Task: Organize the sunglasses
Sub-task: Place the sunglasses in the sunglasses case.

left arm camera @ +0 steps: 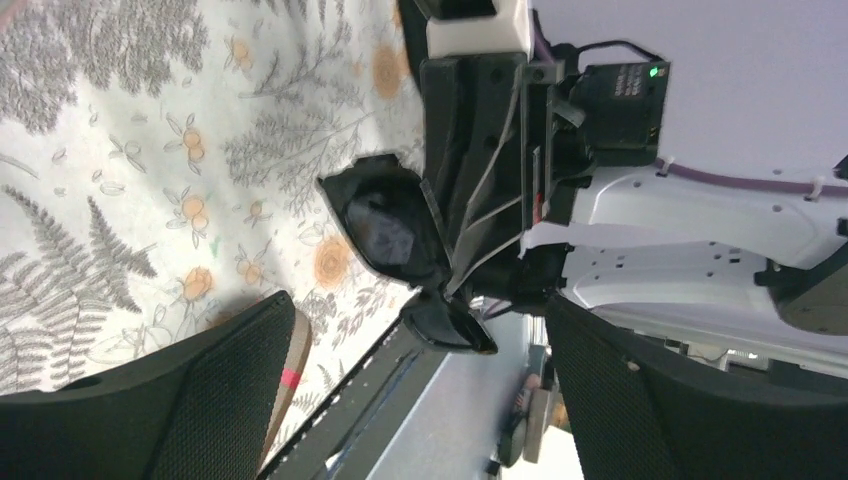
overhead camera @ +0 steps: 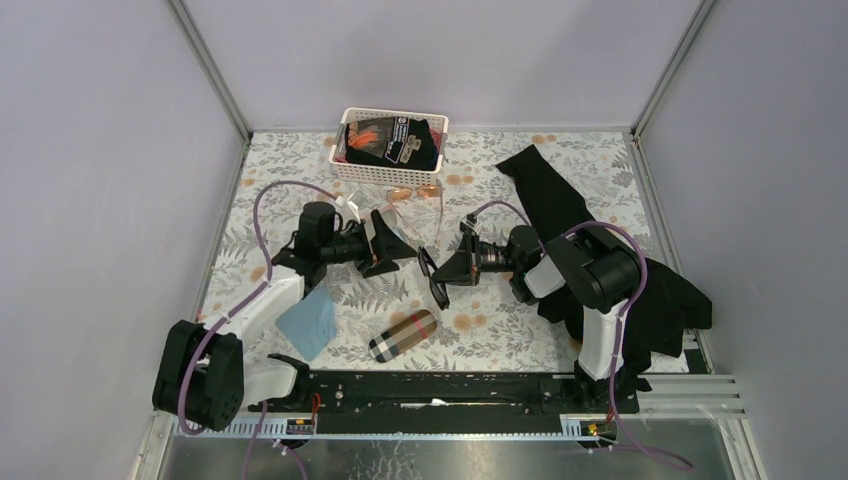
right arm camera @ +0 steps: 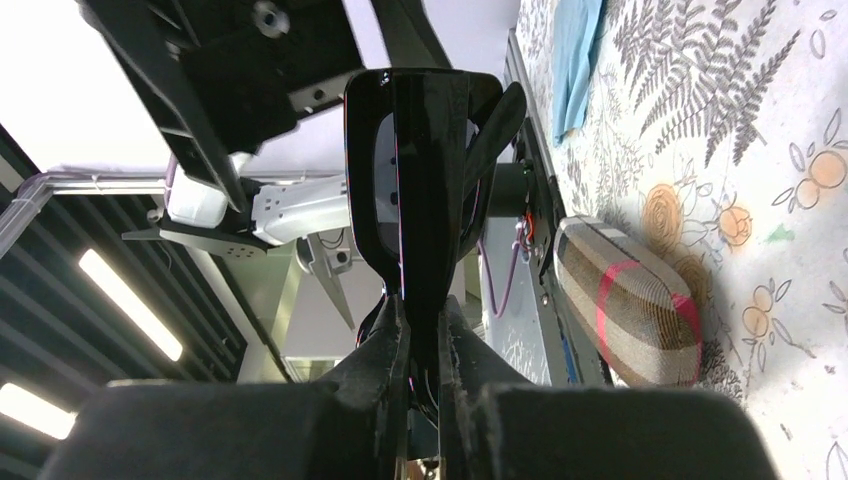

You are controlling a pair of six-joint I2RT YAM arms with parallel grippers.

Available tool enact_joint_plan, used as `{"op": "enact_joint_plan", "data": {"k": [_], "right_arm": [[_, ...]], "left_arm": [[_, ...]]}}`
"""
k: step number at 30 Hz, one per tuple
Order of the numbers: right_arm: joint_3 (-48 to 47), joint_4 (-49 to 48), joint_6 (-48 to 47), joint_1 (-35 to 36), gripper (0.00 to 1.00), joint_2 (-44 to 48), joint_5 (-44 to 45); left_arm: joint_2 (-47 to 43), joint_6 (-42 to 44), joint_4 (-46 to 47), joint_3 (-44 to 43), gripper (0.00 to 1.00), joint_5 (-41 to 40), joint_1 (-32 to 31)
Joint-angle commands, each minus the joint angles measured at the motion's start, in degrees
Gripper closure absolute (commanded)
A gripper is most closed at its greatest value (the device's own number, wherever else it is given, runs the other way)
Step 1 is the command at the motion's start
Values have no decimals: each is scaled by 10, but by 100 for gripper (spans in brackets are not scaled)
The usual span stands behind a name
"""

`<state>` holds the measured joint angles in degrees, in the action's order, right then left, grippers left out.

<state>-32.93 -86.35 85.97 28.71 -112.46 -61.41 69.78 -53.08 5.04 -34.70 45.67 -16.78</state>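
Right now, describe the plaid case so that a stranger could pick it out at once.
Start at the floral table and find the black rail along its near edge. Just beyond the rail's middle, right of the blue cloth, lies the case. It alone is an oblong capsule striped in tan, black and red plaid.

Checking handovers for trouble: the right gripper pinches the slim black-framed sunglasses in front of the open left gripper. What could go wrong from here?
1. The right gripper pinches the slim black-framed, dark-lensed sunglasses by one thin edge only, so they may twist or slip.
2. The open left gripper faces the lenses and might close on one.
3. The thin wire-framed, orange-tinted sunglasses lie on the table just beyond both grippers and could get knocked.
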Motion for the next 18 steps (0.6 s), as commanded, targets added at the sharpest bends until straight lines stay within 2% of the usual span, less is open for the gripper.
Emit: {"op": "enact_joint_plan", "data": {"k": [1, 4, 7, 10, 12, 16, 18], "right_arm": [[-18, -112, 17, -3, 100, 14, -47], [-17, -112, 22, -2, 100, 12, -65], [-15, -111, 26, -2, 100, 12, -82], [-10, -110, 27, -2, 100, 16, -95], [-4, -104, 26, -3, 100, 19, -99], [5, -57, -6, -3, 100, 32, -95], [7, 31, -57, -2, 100, 55, -85]], "left_arm": [[-3, 170, -182, -106, 1, -26, 0], [-6, 262, -288, -179, 1, -51, -16], [-24, 372, -365, -248, 1, -133, -83], [-55, 451, -379, -262, 2, -223, -155], [-73, 491, -358, -256, 1, -255, -179], [-61, 478, -340, -287, 1, -323, -184], [-19, 438, -384, -330, 1, -367, -183]]}}
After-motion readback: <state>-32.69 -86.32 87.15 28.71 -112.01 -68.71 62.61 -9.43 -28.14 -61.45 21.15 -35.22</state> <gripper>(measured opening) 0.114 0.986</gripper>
